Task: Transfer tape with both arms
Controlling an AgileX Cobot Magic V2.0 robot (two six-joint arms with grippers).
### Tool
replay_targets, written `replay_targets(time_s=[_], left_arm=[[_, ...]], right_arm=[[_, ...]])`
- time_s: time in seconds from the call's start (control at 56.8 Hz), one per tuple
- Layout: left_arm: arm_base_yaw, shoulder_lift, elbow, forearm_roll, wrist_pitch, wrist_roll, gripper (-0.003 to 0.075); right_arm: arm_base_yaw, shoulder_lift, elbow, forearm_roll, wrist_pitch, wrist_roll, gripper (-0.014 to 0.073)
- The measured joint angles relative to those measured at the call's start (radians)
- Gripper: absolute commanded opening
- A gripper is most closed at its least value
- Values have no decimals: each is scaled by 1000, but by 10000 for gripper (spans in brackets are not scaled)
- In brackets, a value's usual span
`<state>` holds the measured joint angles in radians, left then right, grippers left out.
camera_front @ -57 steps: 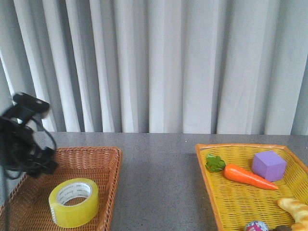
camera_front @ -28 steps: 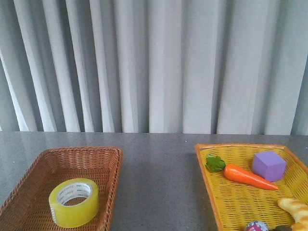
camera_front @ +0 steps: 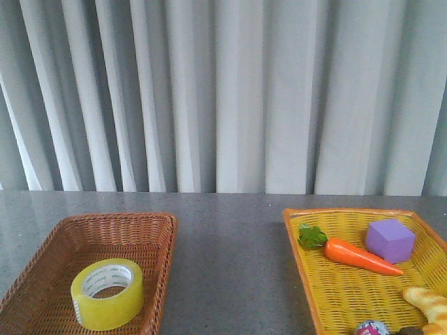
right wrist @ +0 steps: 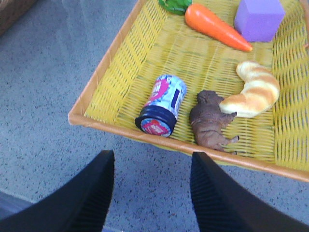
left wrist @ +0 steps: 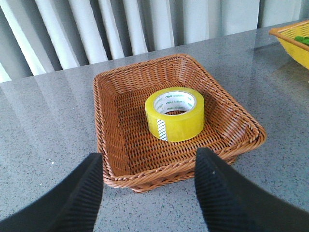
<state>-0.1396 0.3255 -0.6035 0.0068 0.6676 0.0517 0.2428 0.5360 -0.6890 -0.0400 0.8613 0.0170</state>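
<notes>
— Looking forward over the table (camera_front: 230,265), what do you find?

— No arm in sight. The tape (camera_front: 107,294) lies flat in the brown wicker basket (camera_front: 157,244) on the left; the yellow tray (camera_front: 300,265) on the right holds a carrot (camera_front: 360,257), a purple cube (camera_front: 390,239) and a bit of bread (camera_front: 427,304).

— And the left wrist camera?

— The left claw (left wrist: 149,193) hangs with its fingers (left wrist: 79,193) spread wide, nothing between them, just outside the basket's near rim. The tape (left wrist: 175,113) sits in the middle of the basket floor, core upward, apart from the walls.

— The right wrist?

— The right claw (right wrist: 149,193) is likewise agape and empty, over bare table beside the tray's edge. Inside lie a small can (right wrist: 161,104), a brown toy animal (right wrist: 211,125) and the bread (right wrist: 253,89).

— So which step?

— I judge the transfer already done. Next the arms need only stay clear, leaving the roll in the basket.
</notes>
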Motion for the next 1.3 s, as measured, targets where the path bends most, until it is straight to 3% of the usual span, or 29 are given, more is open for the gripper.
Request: replay_targets(time_s=[0.264, 0.388, 0.652, 0.722, 1.304], left_arm=[[0, 5, 0, 0, -25, 0, 364], [0, 5, 0, 0, -26, 0, 267], [0, 5, 0, 0, -26, 0, 36], [0, 5, 0, 0, -26, 0, -8], [0, 5, 0, 0, -26, 0, -6]], right_arm=[[0, 0, 0, 12, 19, 1, 344], [0, 0, 0, 13, 19, 1, 264], [0, 0, 0, 14, 19, 1, -4], [0, 0, 0, 14, 19, 1, -10], [0, 0, 0, 14, 19, 1, -7]])
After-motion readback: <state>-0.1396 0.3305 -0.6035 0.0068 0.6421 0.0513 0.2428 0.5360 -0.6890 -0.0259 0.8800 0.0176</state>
